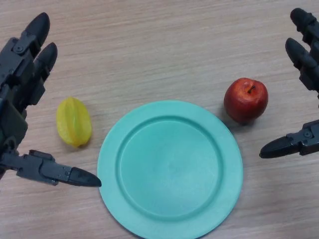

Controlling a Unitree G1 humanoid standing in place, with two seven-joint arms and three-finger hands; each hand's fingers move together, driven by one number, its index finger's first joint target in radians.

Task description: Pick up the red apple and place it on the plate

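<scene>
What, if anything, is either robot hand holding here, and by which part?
Nothing is held. The left robot hand and right robot hand are both open, and the apple sits untouched on the table beside the plate.

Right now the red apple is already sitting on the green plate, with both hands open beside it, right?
Not quite. The head view shows the red apple on the table, just right of the green plate. The left hand and right hand are open.
</scene>
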